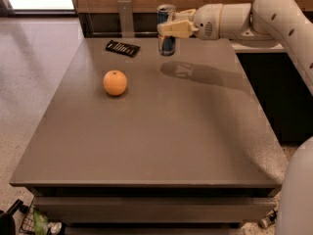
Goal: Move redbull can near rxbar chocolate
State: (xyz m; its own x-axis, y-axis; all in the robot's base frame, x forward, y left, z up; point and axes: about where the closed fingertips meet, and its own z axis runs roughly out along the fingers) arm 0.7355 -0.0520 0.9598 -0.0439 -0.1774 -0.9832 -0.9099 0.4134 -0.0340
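The redbull can (166, 44) is a slim blue-and-silver can held upright in the air above the far part of the grey table (146, 131). My gripper (169, 28) reaches in from the right and is shut on the can's upper half. The rxbar chocolate (122, 48) is a flat black bar with pale markings, lying on the table near its far edge, a short way left of the can. The can's shadow falls on the table to the right and below it.
A round orange (115, 82) sits on the table, left of centre and nearer than the bar. A wooden wall and a dark ledge (122, 23) run behind the table. A dark cabinet (283, 97) stands at the right. My white arm (288, 23) crosses the upper right.
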